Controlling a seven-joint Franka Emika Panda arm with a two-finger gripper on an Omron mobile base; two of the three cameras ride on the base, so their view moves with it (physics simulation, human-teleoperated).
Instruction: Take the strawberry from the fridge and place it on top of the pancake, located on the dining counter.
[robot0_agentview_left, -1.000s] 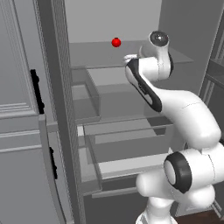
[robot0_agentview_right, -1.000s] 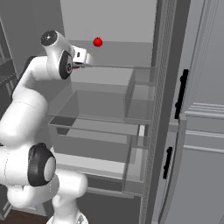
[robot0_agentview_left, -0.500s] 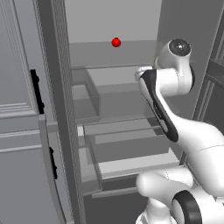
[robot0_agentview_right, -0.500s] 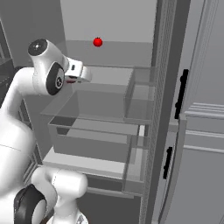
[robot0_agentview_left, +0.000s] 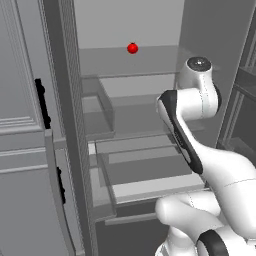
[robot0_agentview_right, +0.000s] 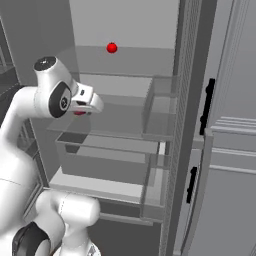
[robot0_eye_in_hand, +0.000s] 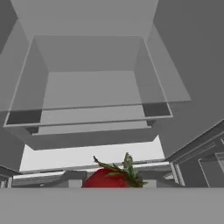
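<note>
Standing open before the mobile base, the tall dark grey fridge (robot0_agentview_left: 65, 125) shows pale grey shelves and clear drawers, with its ribbed door edge running down the left of the left base view and the right of the right base view. Beside it rise light grey panelled cabinets (robot0_agentview_right: 235, 150) with black handles (robot0_agentview_right: 206, 107). The white arm (robot0_agentview_left: 200, 145) bends in front of the shelves, its wrist turned toward the middle of the compartment, and the gripper (robot0_agentview_right: 82, 107) sits at the level of the middle shelf in the right base view. A translucent drawer (robot0_eye_in_hand: 89, 83) fills the upper part of the hand view, the pale fridge interior showing beneath it. The strawberry (robot0_eye_in_hand: 109, 177), dark red with green leaves, sits at the very bottom of the hand view, right at the hand; in the right base view a patch of red shows just under the wrist. Whether the fingers are closed on it cannot be told, since the fingertips are hidden. A brighter red round ball (robot0_agentview_left: 132, 48) rests on the upper shelf at the back, well apart from the hand.
</note>
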